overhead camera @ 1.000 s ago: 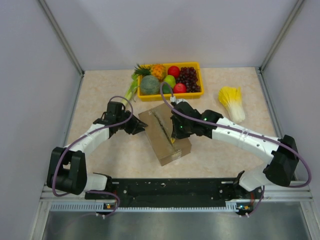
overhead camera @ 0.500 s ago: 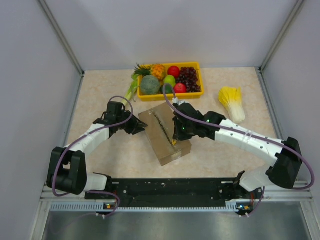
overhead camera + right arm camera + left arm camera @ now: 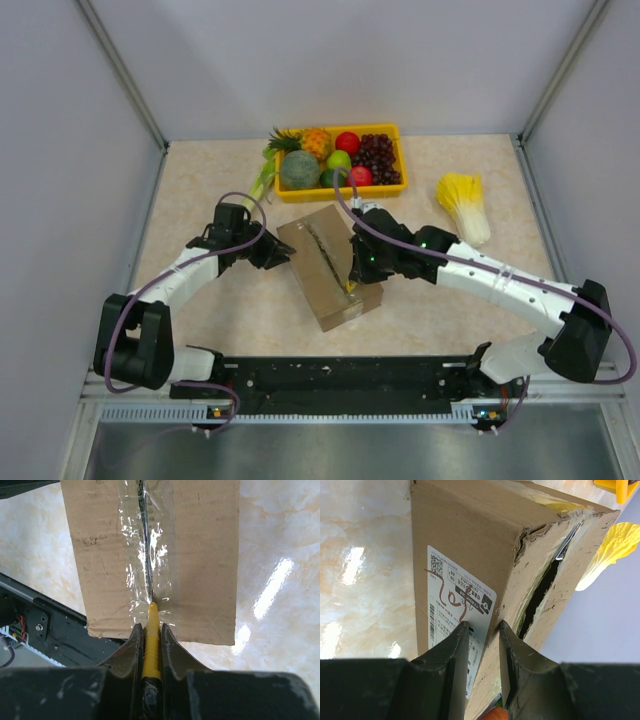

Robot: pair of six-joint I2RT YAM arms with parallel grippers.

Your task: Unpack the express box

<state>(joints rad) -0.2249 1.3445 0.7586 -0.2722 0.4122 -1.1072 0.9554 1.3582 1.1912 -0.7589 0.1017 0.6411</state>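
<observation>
Left fingers: the left arm's black fingers point(image 3: 284, 254) sit at the box's left end with a narrow gap between them. Their tips clamp the box's edge, one on the label side.
Express box: an oblong brown corrugated cardboard carton point(image 3: 312, 282), lying askew in the middle of the table point(image 3: 440, 300), apart from every edge.
Label: a white printed sticker point(image 3: 454, 602) with a QR code, on the side facing the left arm.
Top seam: clear shiny tape point(image 3: 150, 555) runs over the flap joint, with a dark split along it.
Right fingers: the right arm's black fingers point(image 3: 350, 283) are closed tight on a slim yellow cutter point(image 3: 152, 620). Its tip touches the taped seam.
Far edge: a yellow plastic tray of fruit point(image 3: 300, 195), near the box.
Far right corner: a yellow-white leafy cabbage point(image 3: 463, 205).
</observation>
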